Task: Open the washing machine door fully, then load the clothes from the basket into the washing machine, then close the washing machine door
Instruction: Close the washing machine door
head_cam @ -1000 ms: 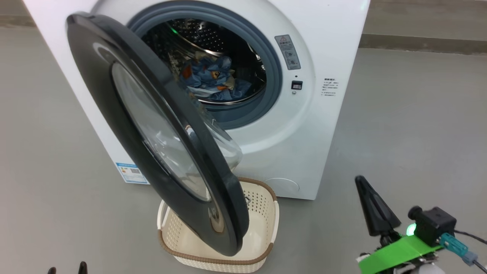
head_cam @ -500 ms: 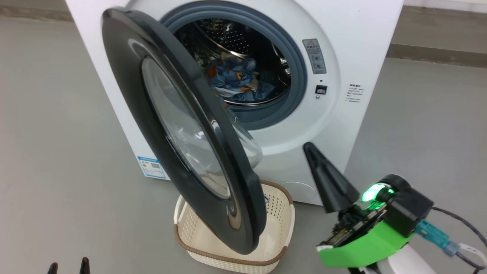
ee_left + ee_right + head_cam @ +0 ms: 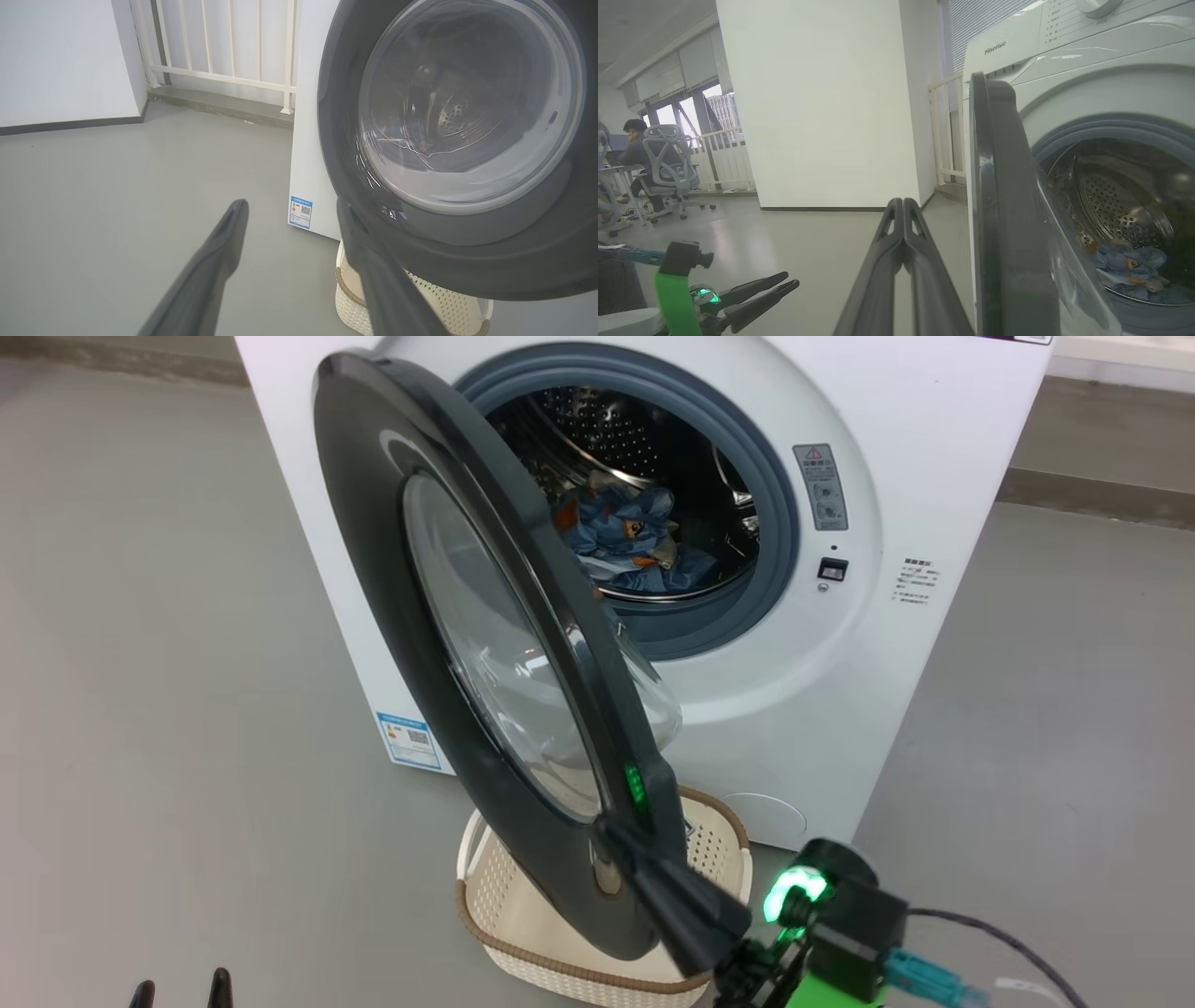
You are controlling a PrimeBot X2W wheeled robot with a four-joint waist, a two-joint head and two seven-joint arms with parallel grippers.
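Note:
The washing machine (image 3: 934, 448) stands with its black-rimmed washing machine door (image 3: 373, 541) swung about halfway out. Blue printed clothes (image 3: 625, 537) lie in the steel drum, also visible in the right wrist view (image 3: 1129, 266). The cream basket (image 3: 495, 887) sits on the floor under the door's lower edge, and the part of its inside that shows looks bare. My right gripper (image 3: 616, 831) is shut on nothing, its tip at the outer face of the door's lower rim; contact is unclear. My left gripper (image 3: 292, 207) is open, low and left of the door (image 3: 467, 116), apart from it.
Grey floor surrounds the machine. A white railing (image 3: 224, 74) and a white wall (image 3: 822, 102) stand to the machine's left. A person sits in an office chair (image 3: 668, 163) far off. A blue label sticker (image 3: 301, 211) marks the machine's lower corner.
The head camera has shifted, sliding the whole picture rightward. My shut right gripper has swung in from the right to the door's lower rim. The left gripper has stayed open.

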